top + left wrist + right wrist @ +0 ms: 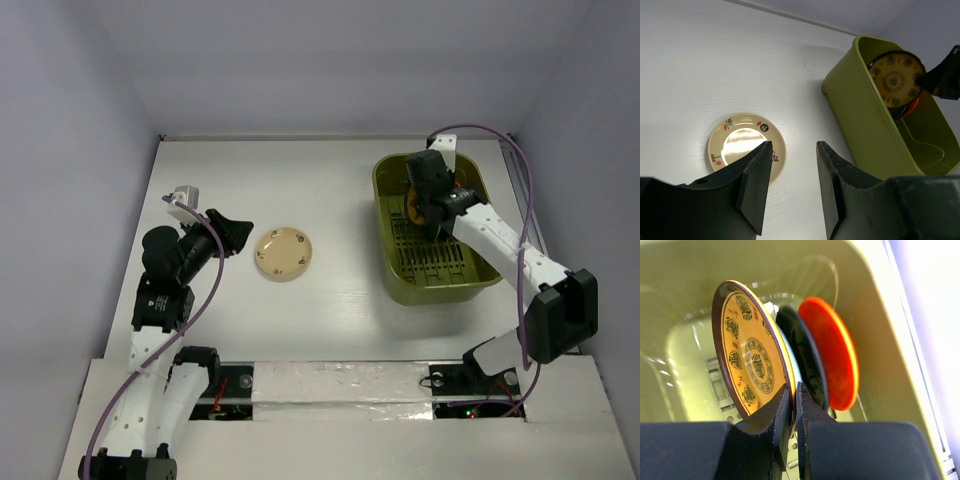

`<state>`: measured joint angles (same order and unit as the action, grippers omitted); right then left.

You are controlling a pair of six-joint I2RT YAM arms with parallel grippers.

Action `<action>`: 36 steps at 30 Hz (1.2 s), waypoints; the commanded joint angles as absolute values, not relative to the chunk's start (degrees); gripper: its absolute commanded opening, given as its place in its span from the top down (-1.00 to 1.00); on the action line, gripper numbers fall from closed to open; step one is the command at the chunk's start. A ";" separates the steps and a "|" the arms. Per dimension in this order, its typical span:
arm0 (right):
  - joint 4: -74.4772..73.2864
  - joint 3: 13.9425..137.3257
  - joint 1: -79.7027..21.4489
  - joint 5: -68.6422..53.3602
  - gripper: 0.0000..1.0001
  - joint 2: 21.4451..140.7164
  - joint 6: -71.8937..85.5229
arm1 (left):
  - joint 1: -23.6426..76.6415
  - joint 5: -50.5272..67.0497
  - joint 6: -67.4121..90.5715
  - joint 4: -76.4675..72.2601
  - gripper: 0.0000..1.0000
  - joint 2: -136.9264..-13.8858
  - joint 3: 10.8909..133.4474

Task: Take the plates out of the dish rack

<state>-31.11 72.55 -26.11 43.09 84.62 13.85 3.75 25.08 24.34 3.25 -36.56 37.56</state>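
Glazed yellow plate (pixel 752 365) in dish rack (pixel 440 293), upper right of top view — stiff, slick, chippable; my right gripper (pixel 795 390) pinches its rim. Left gripper (pixel 793 150) jaws wide, empty.

**No readable text**

No words, numbers or brand names can be read in any view. The yellow plate (pixel 752 365) has dark medallions ringing its face and one in the middle (script-like, but can't be read as characters). The cream plate (pixel 737 140) has small red, green and black emblems around its rim, too small and blurred to make out.
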 commanded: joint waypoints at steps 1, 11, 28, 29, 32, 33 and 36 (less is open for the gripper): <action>-31.81 78.57 -26.81 45.35 1.00 80.34 12.13 | 3.52 26.19 24.43 0.53 0.26 -36.12 39.20; -29.98 80.52 -32.51 32.46 1.00 70.93 13.97 | 3.52 26.02 24.61 0.53 0.26 -36.03 39.20; -5.45 77.87 -49.04 4.93 1.00 95.95 31.28 | 2.99 24.96 24.43 0.88 0.18 -35.68 39.29; -4.84 78.48 -49.04 4.05 1.00 97.37 31.72 | 2.99 25.22 24.52 0.62 0.13 -35.68 39.29; -4.31 80.41 -49.57 2.20 1.00 102.63 32.87 | 2.99 25.58 24.52 0.53 -0.05 -35.77 39.20; -4.31 80.94 -49.57 2.02 1.00 103.87 33.39 | 2.99 25.58 24.61 0.61 -0.08 -35.77 39.20; -4.04 81.47 -49.57 2.46 1.00 106.69 34.36 | 2.99 25.75 24.52 0.53 -0.15 -35.86 39.20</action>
<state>-9.50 78.22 -49.01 4.49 105.78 31.53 3.25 24.91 24.53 3.20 -36.23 37.54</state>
